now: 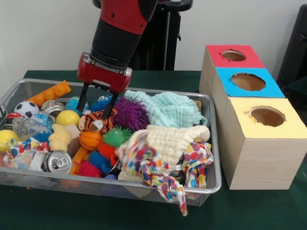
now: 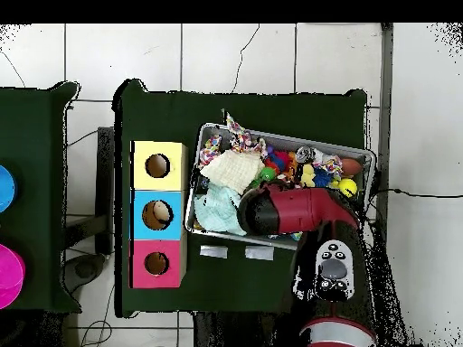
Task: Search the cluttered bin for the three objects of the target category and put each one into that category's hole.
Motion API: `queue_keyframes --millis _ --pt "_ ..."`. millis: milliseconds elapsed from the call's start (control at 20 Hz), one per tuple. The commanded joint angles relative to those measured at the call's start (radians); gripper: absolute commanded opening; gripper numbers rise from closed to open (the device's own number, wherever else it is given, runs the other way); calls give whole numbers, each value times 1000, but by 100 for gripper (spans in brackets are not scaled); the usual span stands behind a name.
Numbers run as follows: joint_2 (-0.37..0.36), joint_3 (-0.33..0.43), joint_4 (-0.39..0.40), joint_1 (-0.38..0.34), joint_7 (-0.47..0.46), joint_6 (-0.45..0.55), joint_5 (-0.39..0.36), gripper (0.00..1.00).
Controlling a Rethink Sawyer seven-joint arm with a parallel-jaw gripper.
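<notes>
The silver wire-mesh bin [image 1: 48, 179] stands at the left of the green table, and it also shows in the overhead view [image 2: 316, 142]. My gripper [image 1: 96, 113] is open and lowered into it. Its black fingers [image 1: 81, 101] stand on either side of the orange black-striped tiger [image 1: 94, 122]. The pale yellow plush [image 1: 59, 137] lies left of the tiger. The tan-orange bear is hidden. The red-surrounded hole [image 1: 233, 55] is on the farthest box on the right, and it also shows from overhead [image 2: 156, 263]. From overhead my arm [image 2: 294, 210] covers the gripper.
The blue-surrounded hole [image 1: 248, 81] and the yellow-surrounded hole [image 1: 267, 116] are in the nearer boxes. The bin also holds an orange basketball [image 1: 90, 140], a purple spiky ball [image 1: 130, 114], a teal cloth [image 1: 168, 109], a cream cloth [image 1: 170, 139] and a can [image 1: 57, 162].
</notes>
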Motion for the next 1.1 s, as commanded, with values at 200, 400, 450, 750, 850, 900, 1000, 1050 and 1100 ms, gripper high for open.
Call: queue_keyframes --millis 200,400,450,750,850,900,1000,1050,1100 --pt "72 160 0 -92 -33 -97 -56 100" --pt "84 206 23 -127 -41 -75 -37 100" --pt "88 215 26 -132 -40 -65 -30 100" --pt "52 208 74 -100 16 19 13 100" --pt "52 201 69 -89 19 42 18 0" --pt "54 203 65 -90 19 55 26 0" --pt "57 207 58 -91 21 81 42 0" --pt "57 207 55 -88 17 83 40 0" --pt "59 207 49 -85 15 96 44 0"
